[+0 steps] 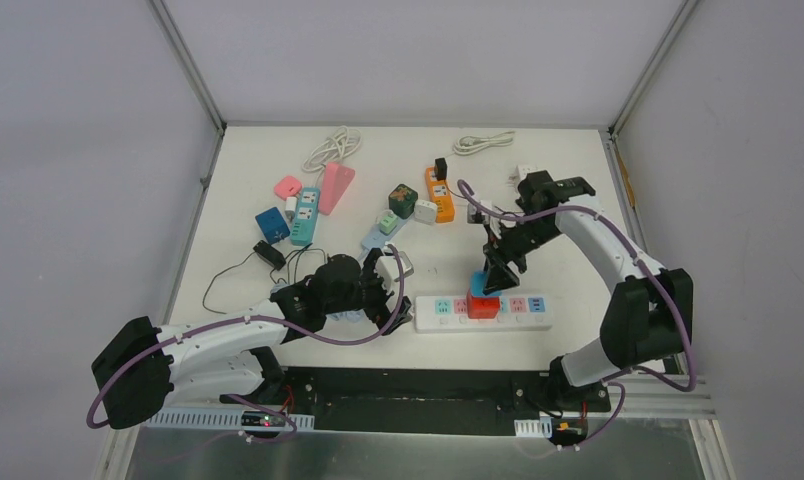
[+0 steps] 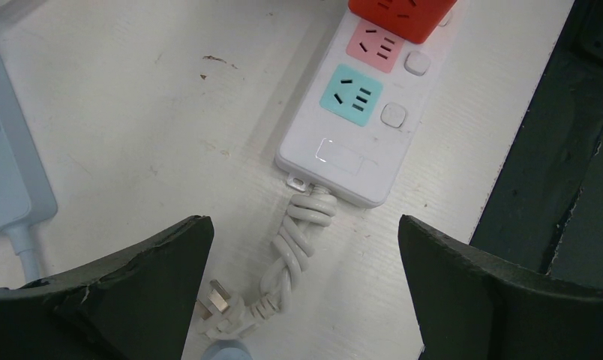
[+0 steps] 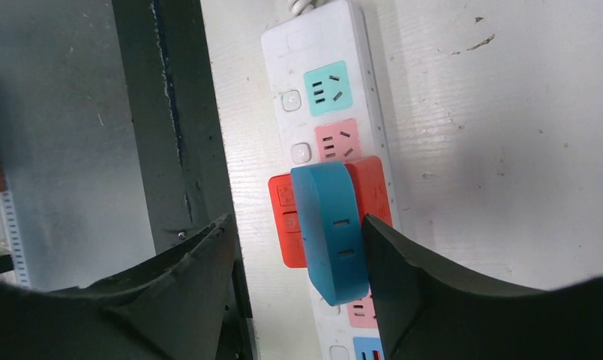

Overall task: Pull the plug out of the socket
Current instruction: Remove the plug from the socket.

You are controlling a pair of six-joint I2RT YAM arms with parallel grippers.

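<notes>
Quick note from our bench: the blue plug sat upright on a red adapter, which was itself seated in the white power strip near the front edge of the table. The right gripper was clearly the nearer one, directly over it. Its jaws stood part open and straddled the plug. One finger was right against the plug's side and the other had a visible gap, so we'd say nothing was gripped yet.

The plug's long axis ran along the strip and the jaws sat across it, so we reckoned a squeeze would land on the long flanks. The pull would go straight up off the strip.

The left gripper was spread fully wide and empty, over the strip's cord end.
</notes>
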